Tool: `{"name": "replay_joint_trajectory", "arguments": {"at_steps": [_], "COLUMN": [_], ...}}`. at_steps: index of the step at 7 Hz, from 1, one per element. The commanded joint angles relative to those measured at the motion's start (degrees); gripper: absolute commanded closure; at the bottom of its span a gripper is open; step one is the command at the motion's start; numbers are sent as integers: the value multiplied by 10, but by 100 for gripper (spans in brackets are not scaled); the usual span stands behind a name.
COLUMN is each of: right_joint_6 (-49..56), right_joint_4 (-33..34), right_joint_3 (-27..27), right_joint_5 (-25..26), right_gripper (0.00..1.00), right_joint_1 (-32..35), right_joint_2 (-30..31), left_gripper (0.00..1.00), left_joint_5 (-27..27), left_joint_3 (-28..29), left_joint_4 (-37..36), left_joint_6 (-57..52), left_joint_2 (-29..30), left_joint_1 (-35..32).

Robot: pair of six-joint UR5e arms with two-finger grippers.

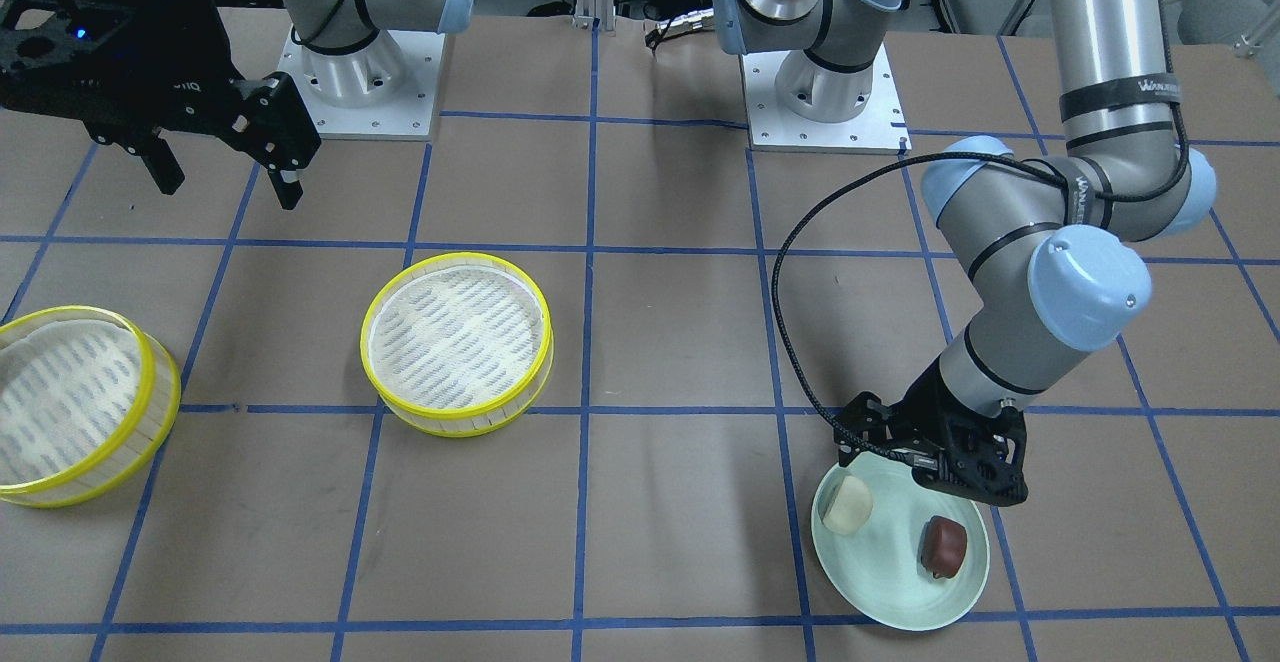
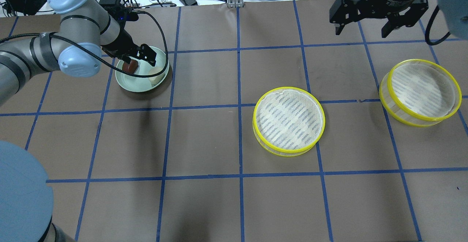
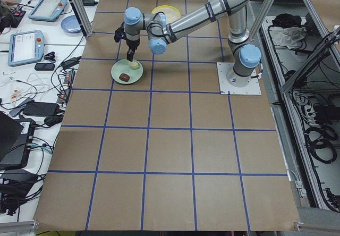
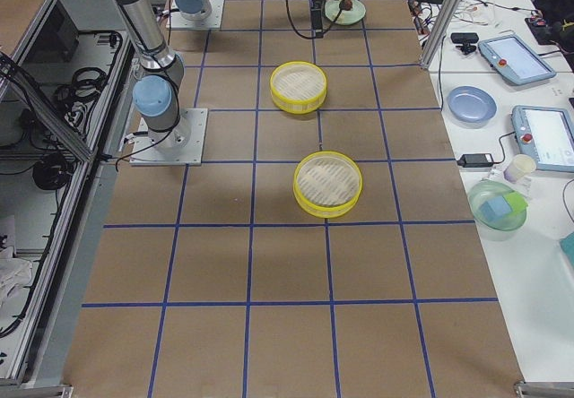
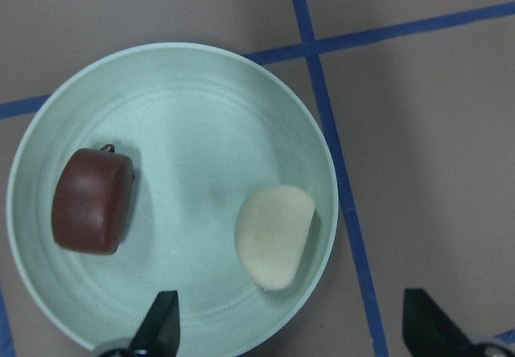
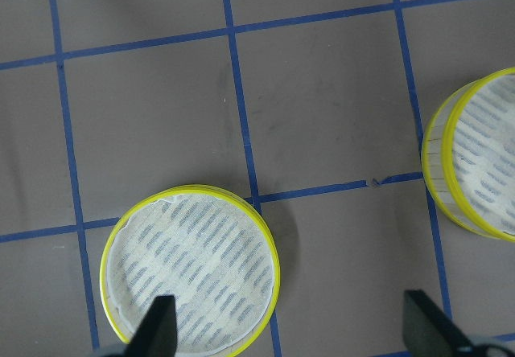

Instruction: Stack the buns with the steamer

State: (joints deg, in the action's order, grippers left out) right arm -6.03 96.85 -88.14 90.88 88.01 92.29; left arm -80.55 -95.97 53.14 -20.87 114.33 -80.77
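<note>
My left claw (image 5: 294,326) hangs spread wide over the plate (image 5: 201,124) to straddle the white bun (image 5: 275,235) below; my right claw (image 2: 361,33) hangs parted, idle.

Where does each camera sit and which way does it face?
Front-facing: across the table, looking down at the bases; both arms.
Overhead: behind the robot, looking forward and down; both arms.
Exterior left: table end; left arm nearest.
Exterior right: other end; right arm nearest.
Left wrist: down on the plate; left pincer tips.
Right wrist: down on steamer tiers; right pincer tips.
Shared: front-facing and left wrist show white bun and brown bun.
</note>
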Motion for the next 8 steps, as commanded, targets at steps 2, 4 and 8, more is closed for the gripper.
{"name": "replay_joint_trajectory", "arguments": {"at_steps": [2,4,8], "right_joint_6": [22,156,483], "right_joint_4": [-5,-24,88], "right_joint_3": [1,-2,-19], "right_joint_5": [11,13,42], "right_gripper": [0,0,0], "right_joint_1": [-6,-87,-327], "right_joint_2": [1,0,-138], "left_gripper": [17,28,33], "left_joint_5": [18,17,16], "left_joint_3": [0,3,14], "left_joint_4": [-8,-8,-8], "left_joint_6": [-5,-7,-8], "left_joint_2": [49,57,61], "left_joint_1": [0,0,0]}}
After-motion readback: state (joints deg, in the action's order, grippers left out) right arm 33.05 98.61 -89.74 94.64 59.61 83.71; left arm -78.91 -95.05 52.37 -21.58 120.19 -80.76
